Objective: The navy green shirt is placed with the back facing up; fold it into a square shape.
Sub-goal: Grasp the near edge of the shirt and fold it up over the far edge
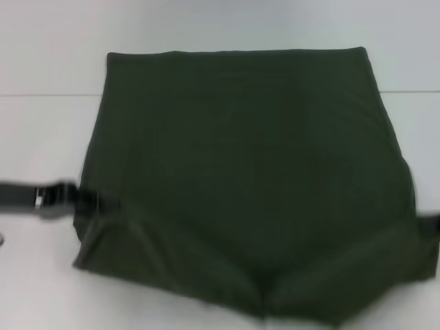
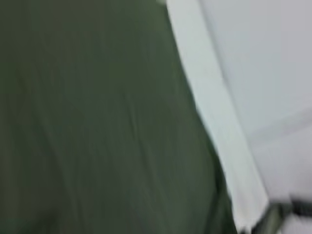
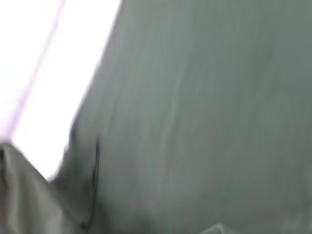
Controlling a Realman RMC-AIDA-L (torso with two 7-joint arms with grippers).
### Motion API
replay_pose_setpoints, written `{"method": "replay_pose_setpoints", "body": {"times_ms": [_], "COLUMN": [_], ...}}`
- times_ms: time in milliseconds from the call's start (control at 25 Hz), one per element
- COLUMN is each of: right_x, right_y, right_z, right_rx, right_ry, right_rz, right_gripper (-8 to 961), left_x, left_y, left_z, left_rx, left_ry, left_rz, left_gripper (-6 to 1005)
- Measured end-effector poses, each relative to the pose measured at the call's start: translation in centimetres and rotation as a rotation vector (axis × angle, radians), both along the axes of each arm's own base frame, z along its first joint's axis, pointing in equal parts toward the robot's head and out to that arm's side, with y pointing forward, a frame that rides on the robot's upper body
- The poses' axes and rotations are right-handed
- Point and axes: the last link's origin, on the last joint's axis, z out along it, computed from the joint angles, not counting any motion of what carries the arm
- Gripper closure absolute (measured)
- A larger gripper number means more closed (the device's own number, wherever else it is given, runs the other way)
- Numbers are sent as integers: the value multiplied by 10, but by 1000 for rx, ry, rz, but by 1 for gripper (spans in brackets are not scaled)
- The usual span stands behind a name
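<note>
One navy green shirt (image 1: pixel 247 172) lies on the white desk (image 1: pixel 41 137), spread wide across the middle of the head view, plain side up. Its far edge runs straight and flat across the desk. Its near part is bunched: two sleeve-like folds angle inward toward the middle near edge, one on the robot's left and one on its right, meeting at a small notch.

Two arms are in play, one on each side. The left gripper (image 1: pixel 93 201) comes in low from the left border of the head view, a dark arm with a silvery band, its tip right at the shirt's left edge beside the left fold. Its fingers are clamped on cloth. Of the right gripper (image 1: pixel 432 225) only a dark sliver shows at the right border, against the shirt's right edge; its fingers are clamped on cloth too.

Both wrist views are filled with green cloth (image 2: pixel 97 126) (image 3: pixel 209 117) beside a strip of white desk.
</note>
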Motion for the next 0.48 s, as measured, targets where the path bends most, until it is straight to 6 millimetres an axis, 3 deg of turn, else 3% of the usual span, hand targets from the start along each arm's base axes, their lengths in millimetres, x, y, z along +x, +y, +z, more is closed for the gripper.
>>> {"method": "replay_pose_setpoints", "body": {"times_ms": [200, 480], "right_x": [9, 23], "right_y": [16, 41], "right_z": [9, -19], "right_rx": [241, 484], "right_ry": [87, 93], "right_rz": [-48, -98], "right_gripper": [905, 904], "left_x": [-5, -12], "left_y": [34, 54], "left_z": [-5, -24], "left_rx": [258, 467], "left_ry": [-50, -64], "left_rz": [68, 103], "left_gripper": [951, 951]}}
